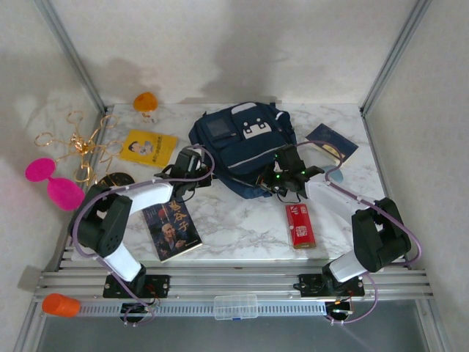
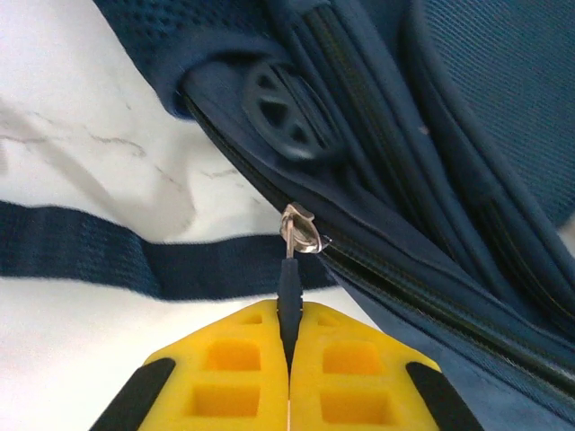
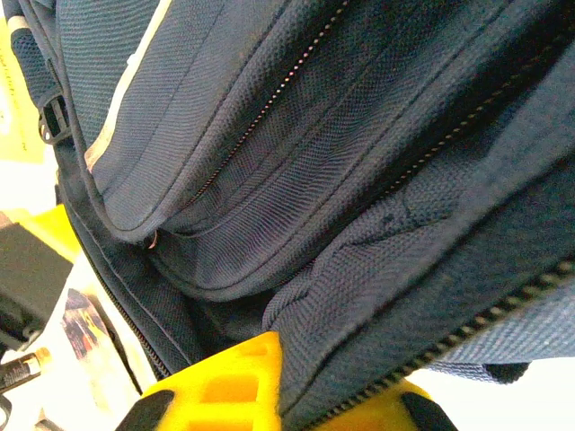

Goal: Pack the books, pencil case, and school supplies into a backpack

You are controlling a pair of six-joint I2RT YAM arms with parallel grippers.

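The navy backpack [image 1: 245,143] lies at the back middle of the marble table. My left gripper [image 1: 192,165] is at its left edge, shut on the dark zipper pull [image 2: 289,287] below the metal slider [image 2: 299,232]. My right gripper [image 1: 282,176] is at its near right edge, shut on a fold of backpack fabric [image 3: 341,332] beside a zipper line. A yellow book [image 1: 148,147] lies left of the bag, a dark portrait book [image 1: 171,229] near the front left, and a navy book [image 1: 331,141] to the right. The red box [image 1: 300,225] lies front right. A pale blue bit [image 1: 335,174], perhaps the pencil case, peeks from behind the right arm.
A loose strap [image 2: 81,247] crosses the table by my left fingers. An orange object [image 1: 145,101] sits at the back, and a black-and-gold disc [image 1: 115,180], gold chains [image 1: 77,143] and pink shapes [image 1: 55,182] on the left. An orange capped object [image 1: 60,305] lies on the front rail.
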